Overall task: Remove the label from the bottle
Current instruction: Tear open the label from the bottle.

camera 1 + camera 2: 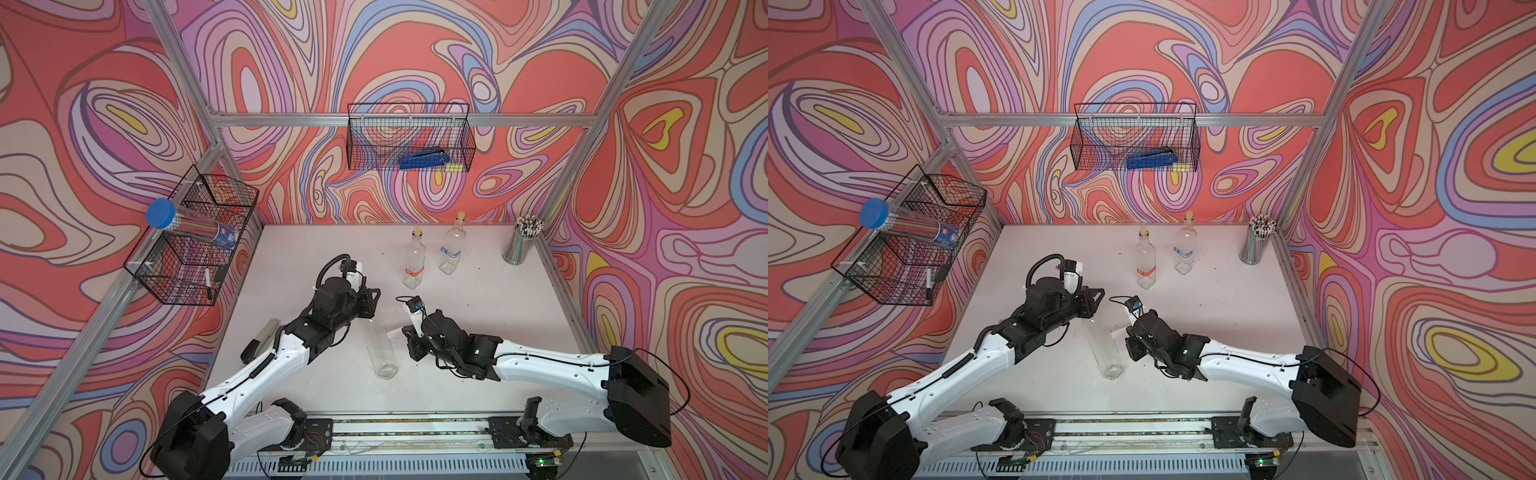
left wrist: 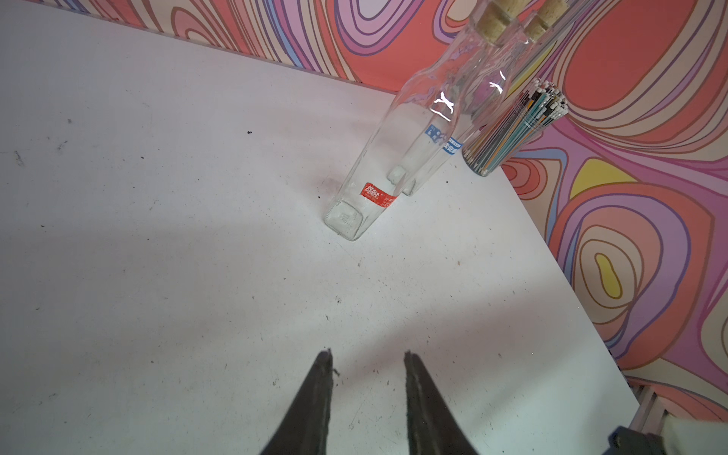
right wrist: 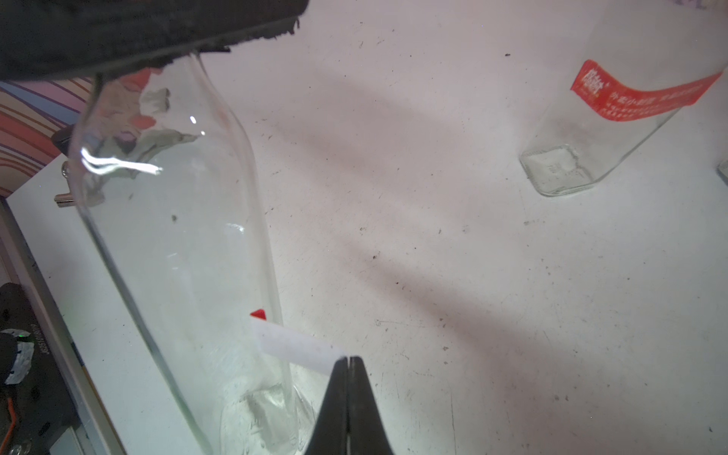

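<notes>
A clear glass bottle (image 1: 380,349) (image 1: 1106,349) (image 3: 177,236) is tilted over the white table (image 1: 478,332) between my arms. My left gripper (image 1: 371,313) (image 2: 368,354) sits at its neck. In the right wrist view one dark left finger (image 3: 138,35) lies across the neck. The left wrist view shows the fingertips apart with only table between them, and the neck is out of that view. The label (image 3: 295,346) (image 1: 1116,331) sticks out from the lower body as a white strip, with a red corner at the glass. My right gripper (image 3: 348,358) (image 1: 405,332) is shut on its free end.
Two corked bottles stand farther back, one with a red label (image 1: 413,262) (image 2: 366,189) (image 3: 614,118) and one with a blue label (image 1: 453,249). A cup of pencils (image 1: 521,241) is at the back right corner. Wire baskets hang on the back wall (image 1: 409,137) and left wall (image 1: 195,241).
</notes>
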